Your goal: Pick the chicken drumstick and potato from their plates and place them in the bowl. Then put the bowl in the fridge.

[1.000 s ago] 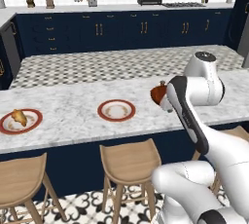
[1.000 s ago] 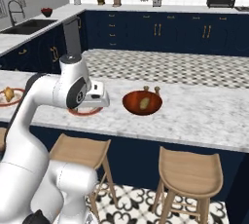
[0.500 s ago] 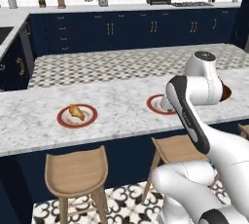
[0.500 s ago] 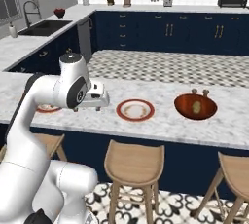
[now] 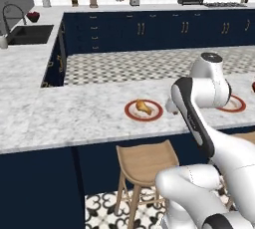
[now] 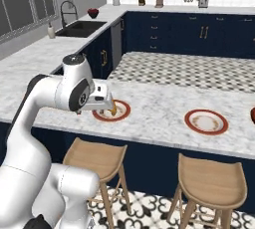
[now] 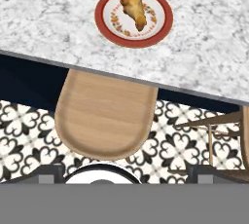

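- The chicken drumstick [image 5: 143,106] lies on a red-rimmed plate [image 5: 130,113] on the marble counter [image 5: 74,113], near the counter's front edge
- In the hand view the drumstick [image 7: 134,7] lies slantwise across that plate [image 7: 163,22], with the counter edge just beyond the plate and a wooden stool [image 7: 107,121] over the patterned floor
- A second red-rimmed plate [image 6: 205,122] sits well apart along the same counter, with nothing on it; in the left base view the arm partly hides it [image 5: 238,105]
- A sliver of the reddish-brown bowl [image 6: 252,115] shows at the frame edge past the second plate
- The gripper [image 6: 108,104] hangs just beside the drumstick plate [image 6: 122,114] at the counter's front; I cannot tell whether its jaws are apart or together
- Two stools [image 6: 98,159] stand under the counter front
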{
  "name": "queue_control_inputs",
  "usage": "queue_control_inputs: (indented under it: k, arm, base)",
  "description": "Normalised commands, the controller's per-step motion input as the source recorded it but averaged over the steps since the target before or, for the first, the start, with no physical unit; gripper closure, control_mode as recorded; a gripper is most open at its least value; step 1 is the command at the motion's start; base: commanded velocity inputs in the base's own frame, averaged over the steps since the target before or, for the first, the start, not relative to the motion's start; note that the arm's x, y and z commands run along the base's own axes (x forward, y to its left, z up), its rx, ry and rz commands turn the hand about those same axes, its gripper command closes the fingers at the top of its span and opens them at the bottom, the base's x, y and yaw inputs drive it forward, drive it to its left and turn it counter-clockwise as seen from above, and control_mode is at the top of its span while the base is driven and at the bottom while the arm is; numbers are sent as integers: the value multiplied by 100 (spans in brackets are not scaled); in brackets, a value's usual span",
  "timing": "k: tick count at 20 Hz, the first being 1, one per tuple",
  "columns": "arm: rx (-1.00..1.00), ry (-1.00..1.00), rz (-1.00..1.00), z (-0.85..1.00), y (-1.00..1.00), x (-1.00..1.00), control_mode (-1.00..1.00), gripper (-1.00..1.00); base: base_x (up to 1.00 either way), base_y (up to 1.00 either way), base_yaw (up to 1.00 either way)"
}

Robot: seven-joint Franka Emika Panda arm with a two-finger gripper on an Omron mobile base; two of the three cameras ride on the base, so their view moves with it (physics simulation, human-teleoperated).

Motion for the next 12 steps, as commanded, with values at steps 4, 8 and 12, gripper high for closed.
queue_control_inputs:
  k: [4, 8, 12]
  arm:
    - [0, 0, 0, 0, 0, 0, 100, -100]
    - [0, 0, 0, 0, 0, 0, 100, -100]
    - [0, 0, 0, 0, 0, 0, 100, -100]
  base:
    - [42, 39, 15]
    - [70, 3, 0]
    - [82, 0, 0]
